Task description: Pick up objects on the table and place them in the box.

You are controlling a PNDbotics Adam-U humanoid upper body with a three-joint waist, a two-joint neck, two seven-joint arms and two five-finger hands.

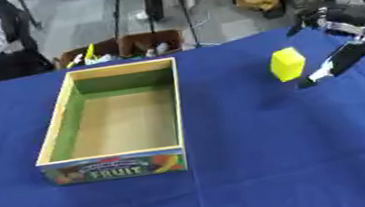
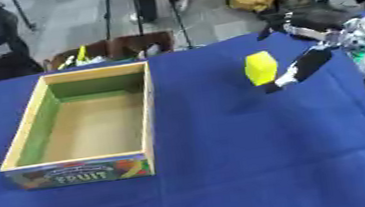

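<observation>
R robot hand [image 2: 305, 66] grasping yellow block [image 2: 261, 68], lifted off bench [image 2: 230, 170] to clear box [image 2: 145, 110] wall; L not visible.

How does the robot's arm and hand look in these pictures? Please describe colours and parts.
Only the right arm shows. It is mostly black, with silver-white parts near the wrist and small green marks on its side. The right hand has slim black fingers with pale silver patches near the tips. The left arm and hand are not visible.
</observation>
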